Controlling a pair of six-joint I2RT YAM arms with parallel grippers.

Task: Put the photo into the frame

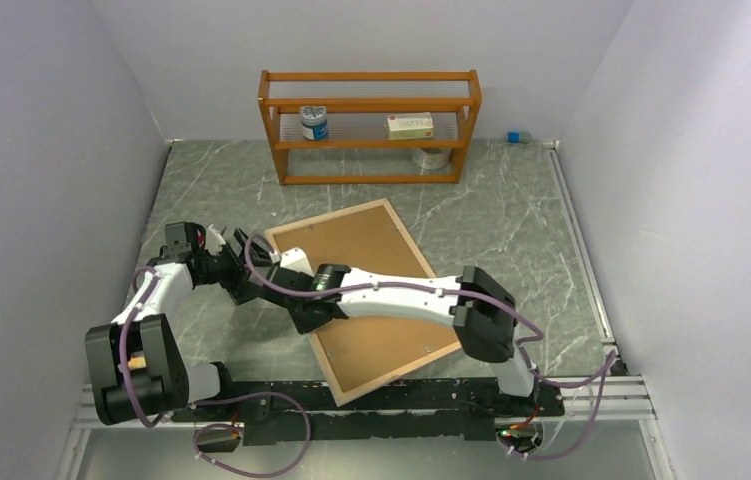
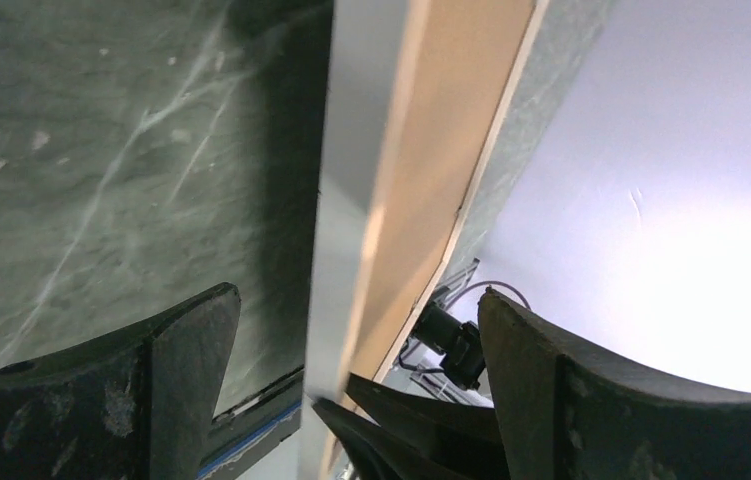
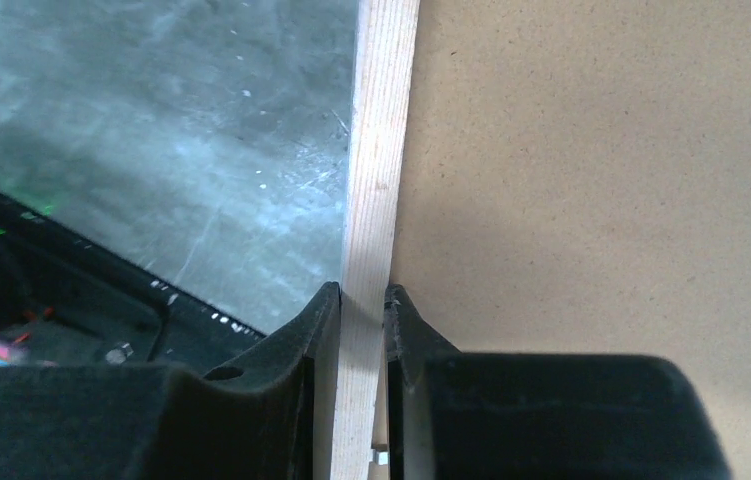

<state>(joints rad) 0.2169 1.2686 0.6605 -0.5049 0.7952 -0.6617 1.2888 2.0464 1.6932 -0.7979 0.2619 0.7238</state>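
Right gripper on frame, long axis diagonal

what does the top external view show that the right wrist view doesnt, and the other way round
Only top external: the whole frame back-up with its left side lifted off the table, the left gripper by its left corner, and the orange shelf rack holding a jar and a box.
Only right wrist: the right gripper shut on the frame's light wood rim, one finger on each side.
Both: the wood rim, the brown backing board and the marbled table.
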